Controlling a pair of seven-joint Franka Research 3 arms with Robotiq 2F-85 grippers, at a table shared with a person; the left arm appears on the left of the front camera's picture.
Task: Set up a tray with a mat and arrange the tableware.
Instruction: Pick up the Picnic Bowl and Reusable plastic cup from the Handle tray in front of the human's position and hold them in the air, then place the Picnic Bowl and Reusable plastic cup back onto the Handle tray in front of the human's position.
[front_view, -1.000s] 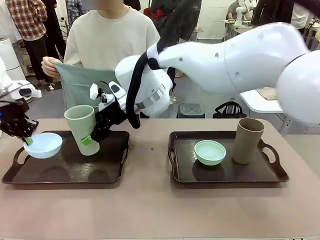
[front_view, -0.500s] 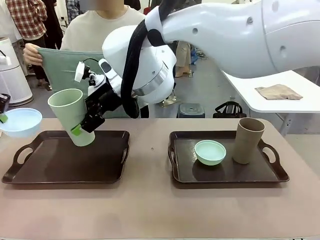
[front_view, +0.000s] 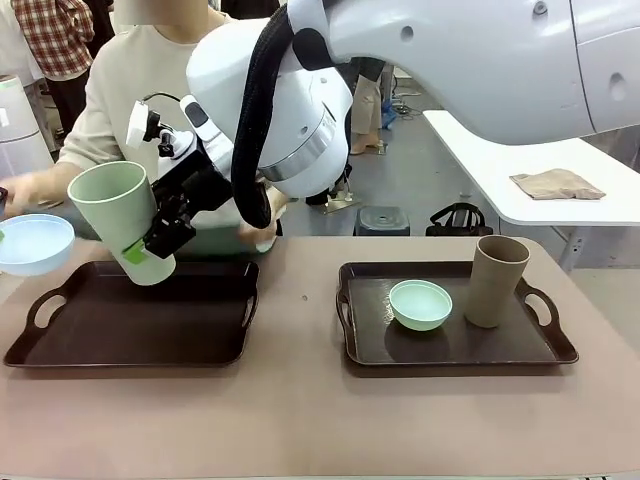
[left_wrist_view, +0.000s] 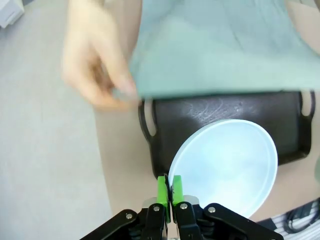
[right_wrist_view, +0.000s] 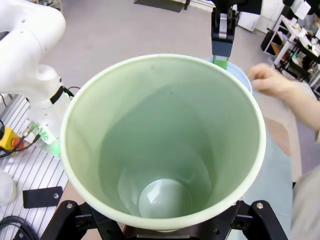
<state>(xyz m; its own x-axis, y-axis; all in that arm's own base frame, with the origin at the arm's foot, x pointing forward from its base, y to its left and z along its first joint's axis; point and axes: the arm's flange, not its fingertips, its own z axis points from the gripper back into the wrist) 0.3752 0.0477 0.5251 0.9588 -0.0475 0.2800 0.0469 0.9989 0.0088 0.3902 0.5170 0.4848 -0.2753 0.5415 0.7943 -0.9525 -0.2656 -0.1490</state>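
Sage-green tall cup (front_view: 115, 212): your R gripper (front_view: 150, 250) clamps it, tilted, 3 o'clock of pale-blue bowl (front_view: 35, 243) pinched in L gripper (left_wrist_view: 168, 183).

Tan cloth (front_view: 558, 184) on white side table (front_view: 478, 150), black bag (front_view: 458, 219)

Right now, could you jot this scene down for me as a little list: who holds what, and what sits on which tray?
left gripper: shut on the rim of the pale blue bowl, held up in the air
right gripper: clamped on the sage green cup, tilted, lifted above the left tray
right tray: mint green bowl and tan brown cup, upright, side by side
person: hand holds a grey-green mat by the left tray's far side
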